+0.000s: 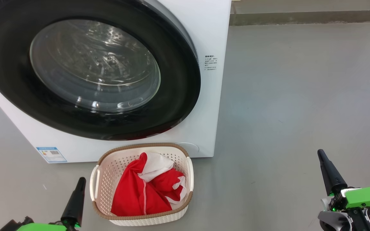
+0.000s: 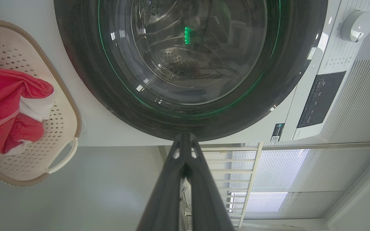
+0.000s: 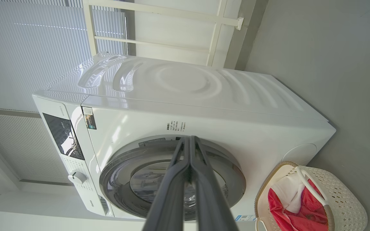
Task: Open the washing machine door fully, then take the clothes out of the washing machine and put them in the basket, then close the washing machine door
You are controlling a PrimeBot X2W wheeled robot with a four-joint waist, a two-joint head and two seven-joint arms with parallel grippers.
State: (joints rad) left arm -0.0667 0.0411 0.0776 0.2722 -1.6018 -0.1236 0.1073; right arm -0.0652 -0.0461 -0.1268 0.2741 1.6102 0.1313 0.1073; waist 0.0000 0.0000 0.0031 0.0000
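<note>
**Door Shut, Clothes in Basket, Both Hands Empty**

Head view: The washing machine door [image 1: 88,69] is seen shut flush against the white washing machine [image 1: 212,41]. The basket [image 1: 114,166] is set on the grey floor [image 1: 300,96] just in front of the machine, below the door. The red and white clothes [image 1: 140,195] are contained in it. The left hand [image 1: 81,181] is positioned just beside the basket's left handle, and the right hand [image 1: 320,154] well apart at the lower right. Each hand has its fingers pressed together, and nothing is held.

Left wrist view: The paired fingers [image 2: 167,186] are pointed at the edge of the door's black ring. The basket is seen at the left edge.

Right wrist view: The joined fingers are lined up over the door's rim. The control knob [image 3: 76,177] is seen at the left, and the basket at the lower right.
</note>
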